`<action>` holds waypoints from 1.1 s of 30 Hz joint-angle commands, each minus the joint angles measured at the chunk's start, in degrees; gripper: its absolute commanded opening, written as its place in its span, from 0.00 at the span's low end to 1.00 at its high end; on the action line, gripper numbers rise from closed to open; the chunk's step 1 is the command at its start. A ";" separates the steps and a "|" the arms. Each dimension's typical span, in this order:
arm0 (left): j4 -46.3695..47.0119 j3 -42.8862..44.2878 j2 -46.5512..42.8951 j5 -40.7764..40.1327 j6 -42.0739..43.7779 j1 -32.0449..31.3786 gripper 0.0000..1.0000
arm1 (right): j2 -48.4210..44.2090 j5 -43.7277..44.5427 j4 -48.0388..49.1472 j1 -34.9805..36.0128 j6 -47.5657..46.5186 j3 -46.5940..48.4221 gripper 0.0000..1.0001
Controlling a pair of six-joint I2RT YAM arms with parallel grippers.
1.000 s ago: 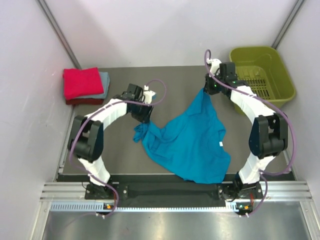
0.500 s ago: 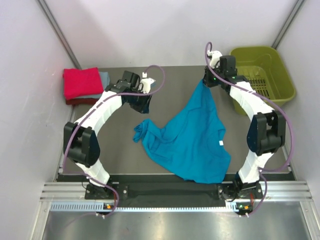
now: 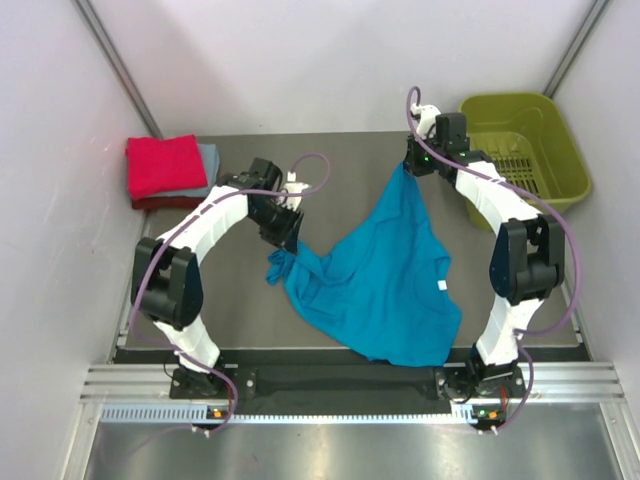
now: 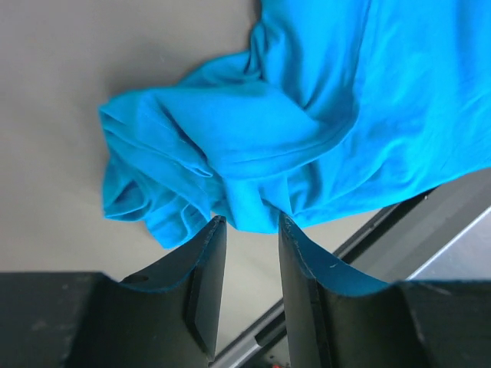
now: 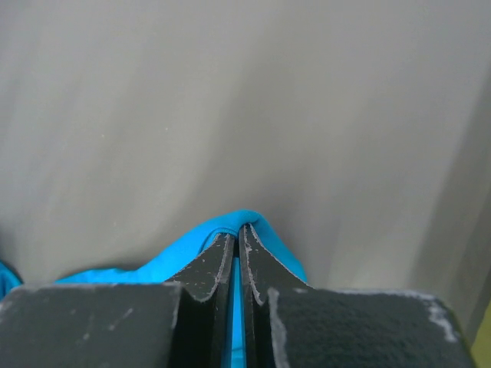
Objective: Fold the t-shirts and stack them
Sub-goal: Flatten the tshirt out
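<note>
A teal-blue t-shirt (image 3: 385, 280) lies spread and crumpled on the dark table. Its far corner is drawn up toward my right gripper (image 3: 412, 172), which is shut on that teal cloth (image 5: 265, 230). My left gripper (image 3: 287, 235) is open, its jaws just above the bunched left sleeve (image 4: 192, 161) without closing on it. A folded red shirt (image 3: 165, 165) rests on a folded pale grey-blue shirt (image 3: 209, 165) at the far left corner.
An olive-green plastic basket (image 3: 525, 145) stands at the far right on the table. White walls close in both sides. A metal rail (image 3: 340, 385) runs along the near edge by the arm bases.
My left gripper swung back toward the red stack, then came back higher over the bunched sleeve. My right gripper lifted the shirt corner slightly farther back.
</note>
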 commanded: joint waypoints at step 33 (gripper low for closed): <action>4.89 3.47 10.86 1.05 -2.75 0.72 0.35 | -4.13 0.94 2.36 1.04 -1.29 -1.23 0.00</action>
